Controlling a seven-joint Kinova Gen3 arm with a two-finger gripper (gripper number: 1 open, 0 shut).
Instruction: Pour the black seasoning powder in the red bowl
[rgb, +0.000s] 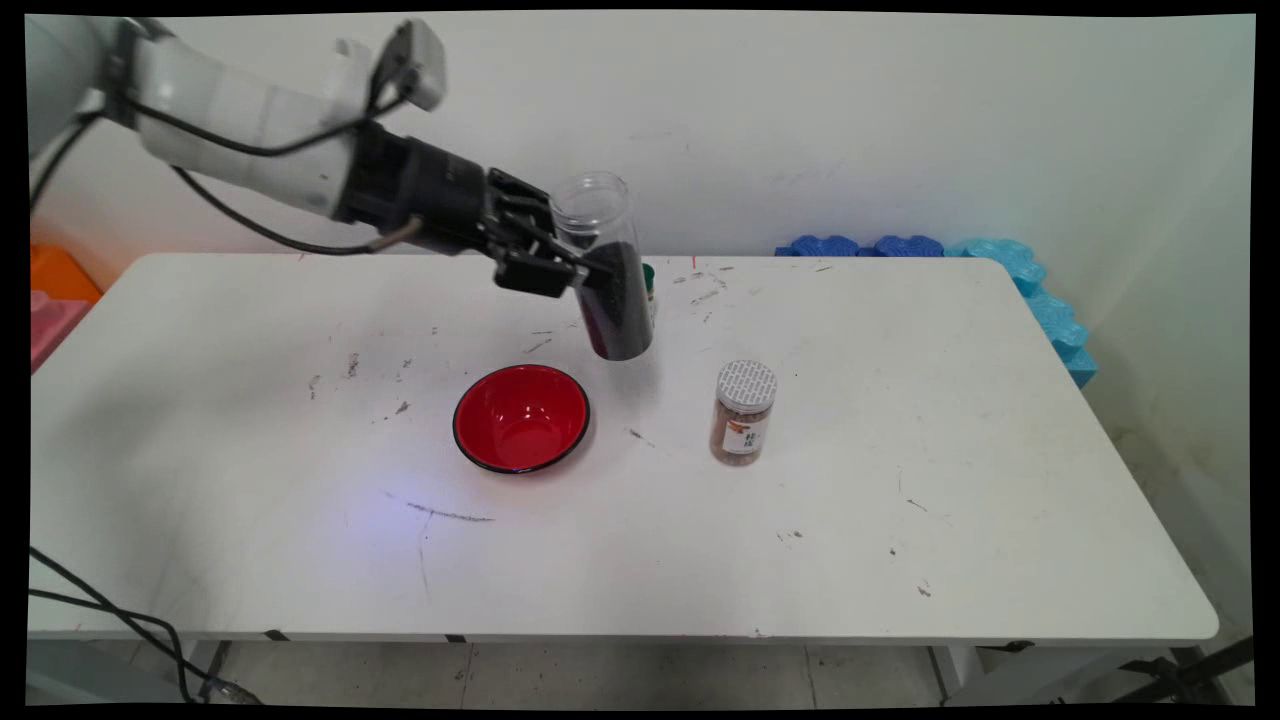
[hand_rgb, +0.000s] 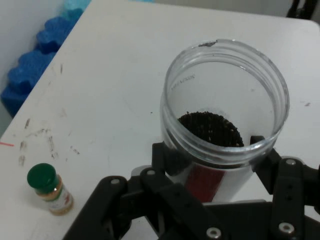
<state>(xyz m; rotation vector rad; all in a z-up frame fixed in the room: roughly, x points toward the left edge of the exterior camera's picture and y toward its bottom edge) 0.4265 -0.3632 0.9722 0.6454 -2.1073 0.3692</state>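
Claw (rgb: 572, 268) clamped round an open clear jar (rgb: 608, 270) of dark grains, above the table (rgb: 900, 520)

A white, rounded arm (rgb: 230, 120) is showing at the upper left of the main view, ending in a black wrist section and a black two-finger gripper (rgb: 560, 262). Thin black cables (rgb: 250, 150) are looping along it. At the bottom of the hand view, silver screws (hand_rgb: 213, 232) are dotting the gripper's matte black linkage.
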